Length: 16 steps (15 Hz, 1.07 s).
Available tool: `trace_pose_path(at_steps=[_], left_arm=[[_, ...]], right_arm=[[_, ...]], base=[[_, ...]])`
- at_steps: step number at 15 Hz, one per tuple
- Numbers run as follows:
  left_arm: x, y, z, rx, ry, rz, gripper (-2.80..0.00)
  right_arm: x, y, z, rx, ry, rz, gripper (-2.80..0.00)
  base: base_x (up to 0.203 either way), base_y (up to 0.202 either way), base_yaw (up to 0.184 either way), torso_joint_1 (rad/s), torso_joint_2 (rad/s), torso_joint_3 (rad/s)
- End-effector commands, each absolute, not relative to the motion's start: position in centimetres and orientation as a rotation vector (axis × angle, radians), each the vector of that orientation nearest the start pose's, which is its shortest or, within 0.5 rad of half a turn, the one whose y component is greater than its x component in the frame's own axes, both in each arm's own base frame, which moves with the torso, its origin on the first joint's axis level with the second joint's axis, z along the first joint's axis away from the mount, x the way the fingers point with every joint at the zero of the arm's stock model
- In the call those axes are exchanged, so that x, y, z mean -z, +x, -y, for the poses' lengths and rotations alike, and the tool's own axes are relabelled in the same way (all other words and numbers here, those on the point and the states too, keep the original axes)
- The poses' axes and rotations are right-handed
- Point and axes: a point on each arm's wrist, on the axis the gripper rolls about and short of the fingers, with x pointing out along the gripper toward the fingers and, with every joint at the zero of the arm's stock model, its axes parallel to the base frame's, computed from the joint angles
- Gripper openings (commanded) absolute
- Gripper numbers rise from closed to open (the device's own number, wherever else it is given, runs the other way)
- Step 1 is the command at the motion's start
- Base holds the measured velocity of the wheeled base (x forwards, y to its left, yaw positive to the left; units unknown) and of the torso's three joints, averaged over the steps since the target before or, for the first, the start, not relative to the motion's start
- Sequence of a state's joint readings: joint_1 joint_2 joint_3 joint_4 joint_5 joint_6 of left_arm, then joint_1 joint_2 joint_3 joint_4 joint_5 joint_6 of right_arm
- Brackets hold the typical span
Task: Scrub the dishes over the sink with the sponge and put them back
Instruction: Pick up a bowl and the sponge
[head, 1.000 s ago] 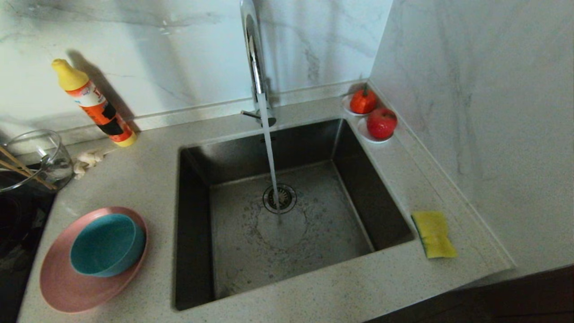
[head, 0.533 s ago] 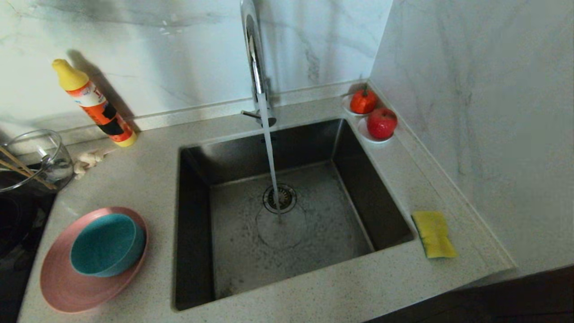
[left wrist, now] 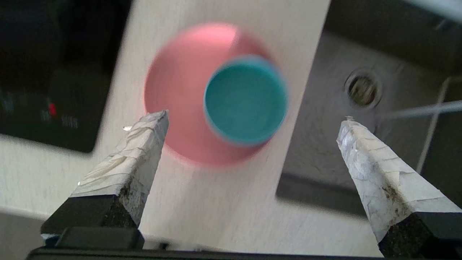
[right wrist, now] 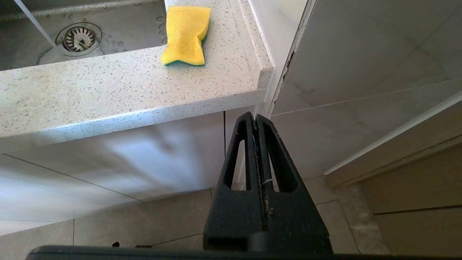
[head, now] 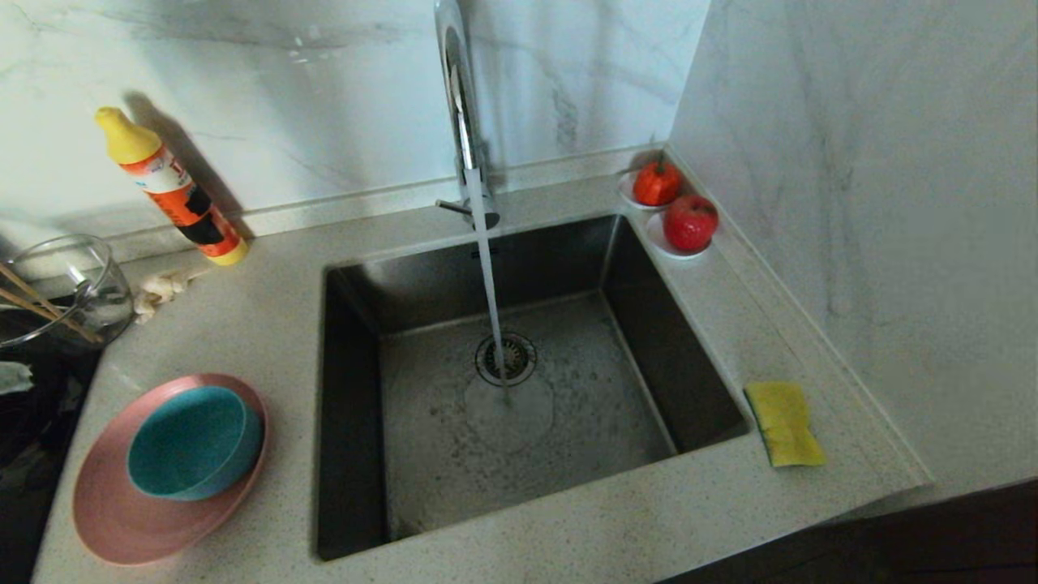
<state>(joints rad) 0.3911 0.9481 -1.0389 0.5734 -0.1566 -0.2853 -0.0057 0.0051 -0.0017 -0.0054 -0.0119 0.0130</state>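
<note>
The pink plate lies on the counter left of the sink, with the teal bowl standing in it. Wooden sticks lean in a glass jug. My left gripper hovers open and empty above the plate and bowl, apart from both; one white fingertip shows at the head view's left edge. The yellow sponge lies on the counter right of the sink. My right gripper hangs shut and empty below the counter edge, the sponge beyond it.
Water runs from the chrome tap onto the sink floor just in front of the drain strainer. An orange detergent bottle leans on the back wall. Two saucers with red fruit sit in the back right corner. A black hob borders the counter's left.
A white fingertip of my left gripper has come into the head view at the left edge. Dishes, sponge and right arm have not moved.
</note>
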Motion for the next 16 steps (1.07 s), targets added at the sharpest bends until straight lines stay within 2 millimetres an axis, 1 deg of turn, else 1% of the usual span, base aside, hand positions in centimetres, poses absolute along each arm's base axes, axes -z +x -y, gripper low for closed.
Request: trace_pose_path(at_steps=[1, 2, 4, 5, 7, 9, 12, 13, 15, 16], left_arm=[[-26.7, 7.0, -2.5, -0.297, -0.422, -0.500, -2.80], [-26.1, 6.8, -2.2, -0.261, -0.408, -0.525, -2.80], [-25.6, 6.2, -1.4, -0.094, -0.325, -0.528, -2.80], [-25.6, 5.5, -0.9, -0.031, -0.282, -0.505, -2.80], [-25.7, 3.3, -0.1, 0.033, -0.218, -0.433, -2.80], [-25.2, 1.4, 0.4, 0.107, -0.113, -0.382, -2.80], [-24.7, -0.8, 0.8, 0.149, -0.055, -0.307, -2.80], [-24.4, -1.4, 0.9, 0.157, -0.052, -0.291, -2.80], [-22.2, -2.3, 1.2, 0.198, -0.060, -0.300, -2.80], [-21.2, -2.3, 1.2, 0.212, -0.069, -0.324, -2.80]], right_arm=[[-7.7, -2.2, 0.0, 0.018, 0.012, 0.002, -2.80], [-7.6, -2.2, 0.0, 0.018, 0.012, 0.000, -2.80], [-7.7, -2.2, 0.0, 0.019, 0.013, 0.001, -2.80], [-7.7, -2.2, 0.0, 0.018, 0.012, 0.002, -2.80], [-7.7, -2.2, 0.0, 0.018, 0.014, 0.002, -2.80], [-7.7, -2.2, 0.0, 0.018, 0.014, 0.002, -2.80], [-7.6, -2.2, 0.0, 0.018, 0.014, 0.000, -2.80], [-7.6, -2.2, 0.0, 0.018, 0.013, 0.001, -2.80], [-7.6, -2.2, 0.0, 0.018, 0.014, 0.000, -2.80], [-7.7, -2.3, 0.0, 0.018, 0.014, 0.003, -2.80]], base=[[0.000, 0.000, 0.000, 0.000, 0.00, 0.000], [0.000, 0.000, 0.000, 0.000, 0.00, 0.000], [0.000, 0.000, 0.000, 0.000, 0.00, 0.000], [0.000, 0.000, 0.000, 0.000, 0.00, 0.000], [0.000, 0.000, 0.000, 0.000, 0.00, 0.000], [0.000, 0.000, 0.000, 0.000, 0.00, 0.000], [0.000, 0.000, 0.000, 0.000, 0.00, 0.000], [0.000, 0.000, 0.000, 0.000, 0.00, 0.000], [0.000, 0.000, 0.000, 0.000, 0.00, 0.000], [0.000, 0.000, 0.000, 0.000, 0.00, 0.000]])
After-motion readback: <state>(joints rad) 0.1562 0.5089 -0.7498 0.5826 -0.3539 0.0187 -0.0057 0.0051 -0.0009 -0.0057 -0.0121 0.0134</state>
